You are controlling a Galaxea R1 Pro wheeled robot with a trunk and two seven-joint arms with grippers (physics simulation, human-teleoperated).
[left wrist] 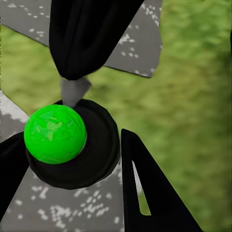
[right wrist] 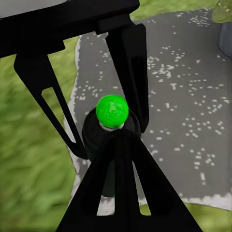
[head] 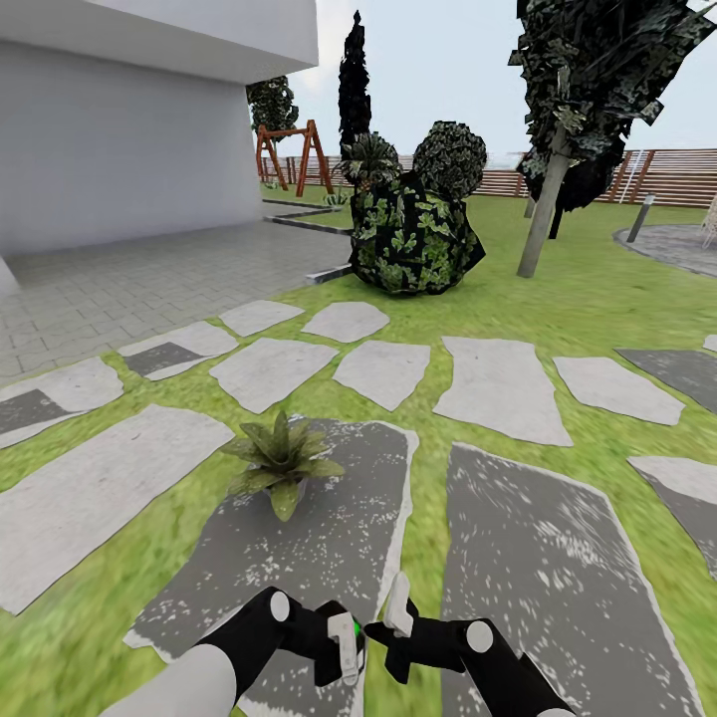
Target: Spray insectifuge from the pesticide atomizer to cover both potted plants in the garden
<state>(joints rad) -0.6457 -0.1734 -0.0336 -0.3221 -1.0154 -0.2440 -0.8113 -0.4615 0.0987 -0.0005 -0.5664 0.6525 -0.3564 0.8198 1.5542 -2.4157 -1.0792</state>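
One potted plant [head: 282, 460], a low green rosette, stands on a dark grey slab [head: 329, 558] just ahead of my arms; its grey pot [right wrist: 226, 35] edges into the right wrist view. The pesticide atomizer [head: 346, 637] is a small dark bottle [left wrist: 94, 157] whose top dot shows green [right wrist: 111, 110]. My left gripper [head: 344, 655] is shut on it, its fingers [left wrist: 145, 193] on either side of the bottle. My right gripper [head: 398, 602] is open, fingers apart, on either side of the bottle's top.
Irregular grey stepping slabs [head: 493, 383] cross the lawn ahead. A dark leafy bush [head: 413, 234] and a tree trunk [head: 543, 224] stand beyond. A white building wall [head: 119, 139] and paving lie left; a gravel patio [head: 682, 244], a bollard lamp [head: 644, 216] and a wooden fence [head: 677, 177] are at the far right.
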